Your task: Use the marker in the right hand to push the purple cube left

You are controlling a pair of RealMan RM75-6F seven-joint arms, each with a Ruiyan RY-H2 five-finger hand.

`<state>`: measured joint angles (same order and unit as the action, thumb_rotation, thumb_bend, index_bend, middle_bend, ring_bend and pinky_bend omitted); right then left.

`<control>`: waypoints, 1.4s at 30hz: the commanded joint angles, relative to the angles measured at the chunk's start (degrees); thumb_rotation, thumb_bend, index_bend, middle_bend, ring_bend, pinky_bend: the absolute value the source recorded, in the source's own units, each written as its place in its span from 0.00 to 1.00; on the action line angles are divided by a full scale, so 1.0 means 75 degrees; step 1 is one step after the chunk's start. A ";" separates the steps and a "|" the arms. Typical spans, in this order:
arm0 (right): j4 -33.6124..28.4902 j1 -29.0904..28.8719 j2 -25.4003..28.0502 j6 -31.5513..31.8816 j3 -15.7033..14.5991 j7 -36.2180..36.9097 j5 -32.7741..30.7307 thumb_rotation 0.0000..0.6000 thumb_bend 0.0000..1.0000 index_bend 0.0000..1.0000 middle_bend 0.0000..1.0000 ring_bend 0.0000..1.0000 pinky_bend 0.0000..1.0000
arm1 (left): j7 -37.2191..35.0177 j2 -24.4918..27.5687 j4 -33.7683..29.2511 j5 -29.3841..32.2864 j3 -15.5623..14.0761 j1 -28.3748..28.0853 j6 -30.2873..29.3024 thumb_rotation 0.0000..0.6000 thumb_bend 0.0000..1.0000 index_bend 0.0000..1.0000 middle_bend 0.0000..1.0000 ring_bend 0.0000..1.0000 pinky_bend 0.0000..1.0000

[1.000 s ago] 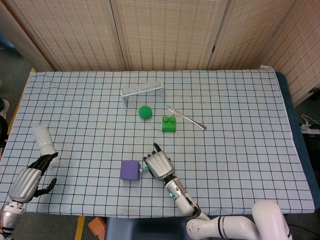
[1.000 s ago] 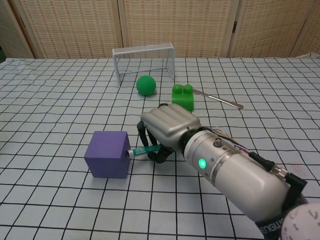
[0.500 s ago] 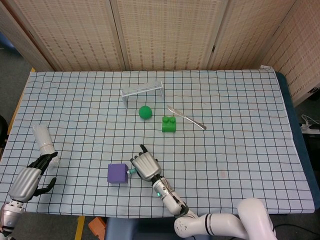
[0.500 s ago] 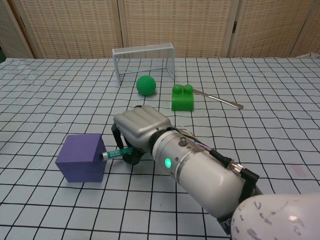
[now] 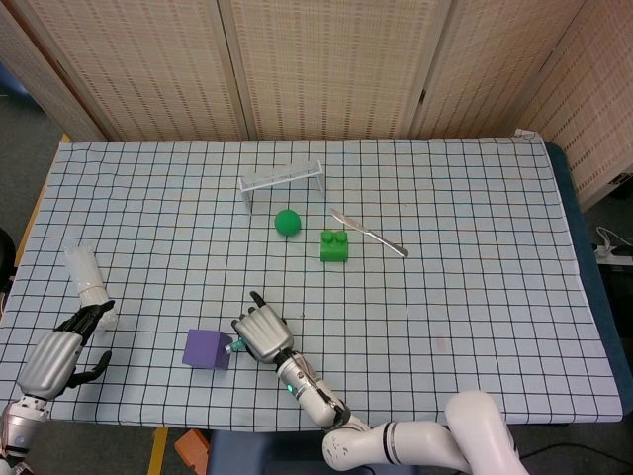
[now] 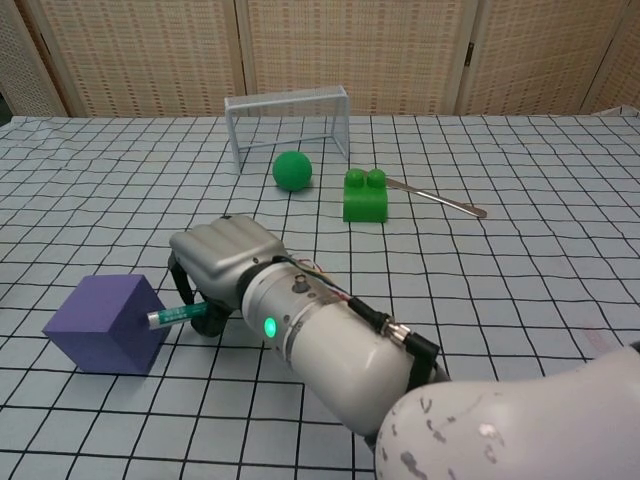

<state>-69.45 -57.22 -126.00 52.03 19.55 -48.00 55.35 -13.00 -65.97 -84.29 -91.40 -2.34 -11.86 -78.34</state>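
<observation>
Your small purple block-shaped cube (image 6: 105, 322) sits near the front-left of the checked tablecloth (image 5: 475, 247), well apart from the other props. It looks light, rigid and flat-faced, so expect it to slide easily on the cloth but twist if you push off-centre; in the chest view it sits slightly skewed to the grid. Don't grab it: contact only with the pen tip, low on the right-hand face, near the middle.

Your right hand (image 6: 222, 263) has its fingers curled tight around the thin green-and-white marker (image 6: 178, 316), which points left. The cap end is touching or just about touching the cube's right face; an actual gap can't be read from either view. The pen is slim and could slip in the grasp under side load, so keep the push straight along its axis.

Your left hand (image 5: 59, 356) rests at the front-left corner, fingers loosely curled, holding nothing that I can see, just beside a white cylinder-shaped object (image 5: 86, 276).

Judgement: push is underway, room remains to the left.
</observation>
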 commanded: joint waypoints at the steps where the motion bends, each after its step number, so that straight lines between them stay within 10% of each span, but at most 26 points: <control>1: 0.0202 -0.0199 -0.0169 -0.0099 0.0121 0.0061 -0.0059 1.00 0.40 0.91 0.80 0.41 0.11 | 0.0002 0.0000 0.0008 0.0004 -0.0005 0.0005 0.0002 1.00 0.44 0.00 0.13 0.10 0.29; 22: 0.0386 -0.0635 -0.0289 0.0215 0.0019 -0.0165 -0.0231 1.00 0.40 0.91 0.80 0.41 0.11 | -0.0033 0.0043 -0.0038 -0.0107 -0.0034 0.0025 -0.0099 1.00 0.44 0.00 0.13 0.10 0.29; 42: -0.3308 0.1976 0.3303 0.2593 -0.2186 -0.0296 0.0357 1.00 0.40 0.91 0.80 0.41 0.11 | 0.0430 -0.0051 -0.0129 -0.0114 -0.0039 0.0050 -0.0114 1.00 0.44 0.00 0.13 0.10 0.29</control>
<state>-92.21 -44.76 -103.69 69.45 5.44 -51.11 57.15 -9.87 -66.29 -85.20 -92.28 -2.64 -11.47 -79.24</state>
